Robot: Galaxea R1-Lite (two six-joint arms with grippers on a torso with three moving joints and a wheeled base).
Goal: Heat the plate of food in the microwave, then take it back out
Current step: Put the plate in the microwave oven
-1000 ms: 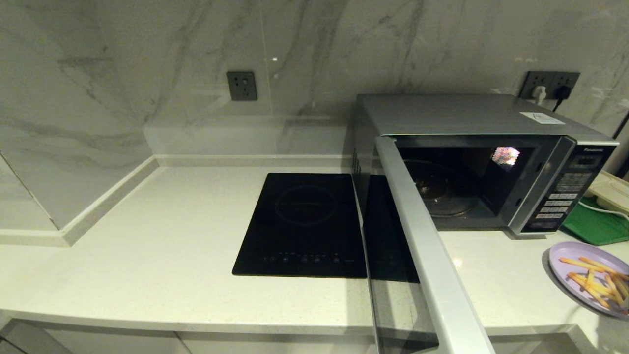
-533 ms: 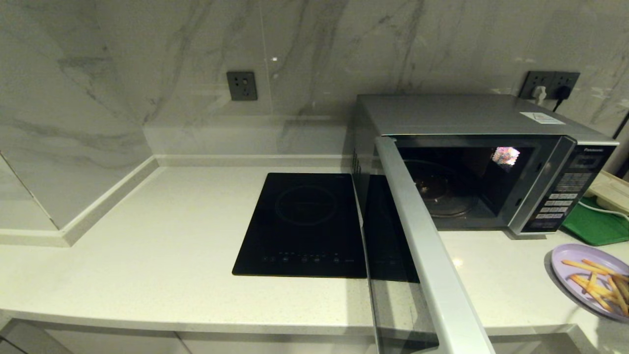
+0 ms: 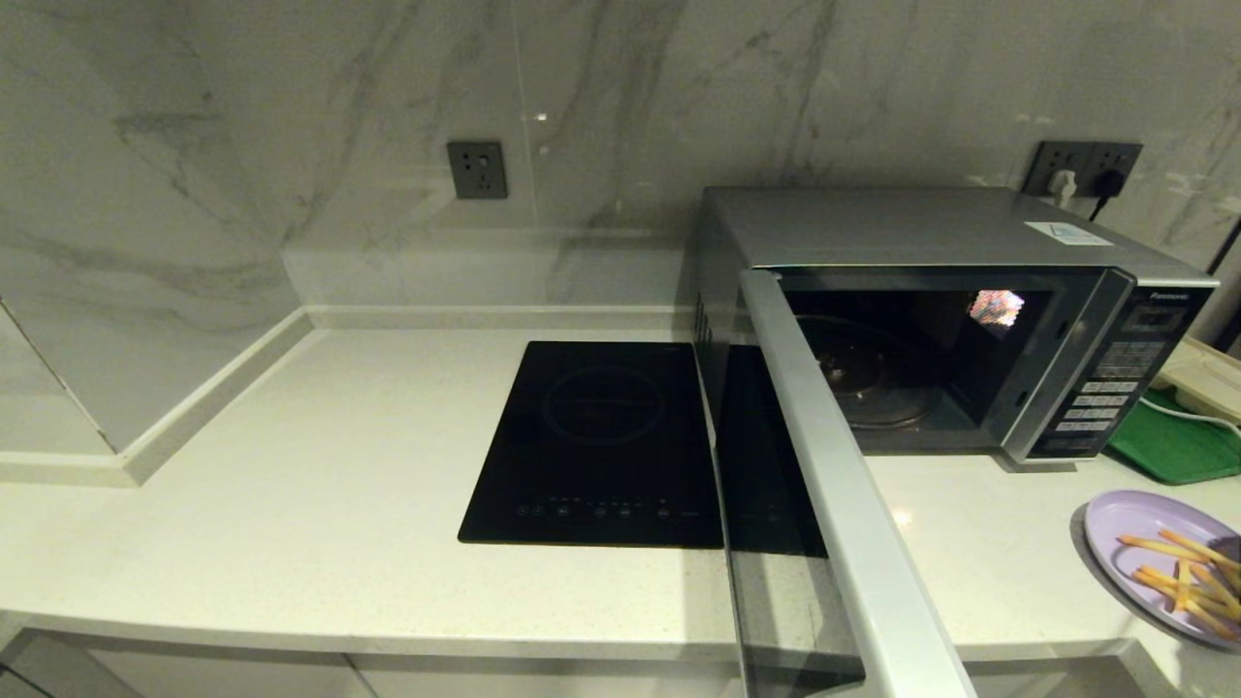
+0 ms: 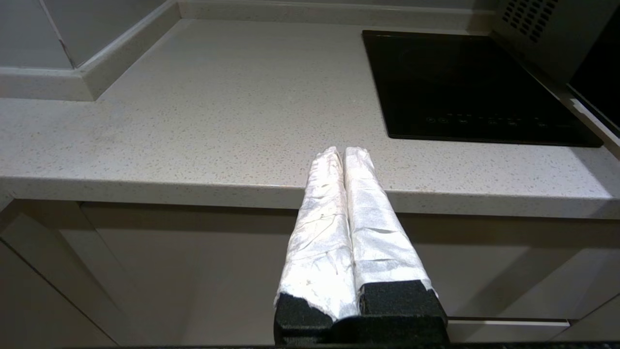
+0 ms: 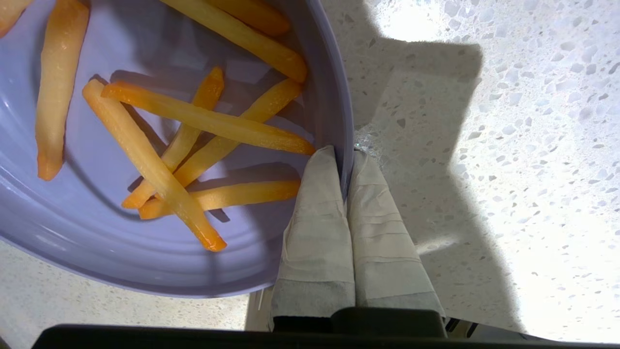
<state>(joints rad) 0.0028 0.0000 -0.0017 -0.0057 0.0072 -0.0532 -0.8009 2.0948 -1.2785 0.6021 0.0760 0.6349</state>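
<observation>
The pale lilac plate of food (image 3: 1134,523) with orange-yellow fries is at the counter's right front edge, partly cut off by the head view's border. My right gripper (image 5: 346,152) is shut on the plate's (image 5: 121,252) rim, one finger inside and one outside. The silver-grey microwave (image 3: 921,228) stands at the back right with its door (image 3: 839,494) swung wide open toward me; its cavity with the glass turntable is empty. My left gripper (image 4: 343,151) is shut on nothing, raised in front of the counter edge.
A flat black cooktop (image 3: 601,441) lies left of the microwave. A green tray (image 3: 1178,446) sits to the right of the microwave, behind the plate. The open door juts out past the counter front between cooktop and plate.
The plate has slid to the right and toward the counter's front edge. The microwave door and the left arm have not moved.
</observation>
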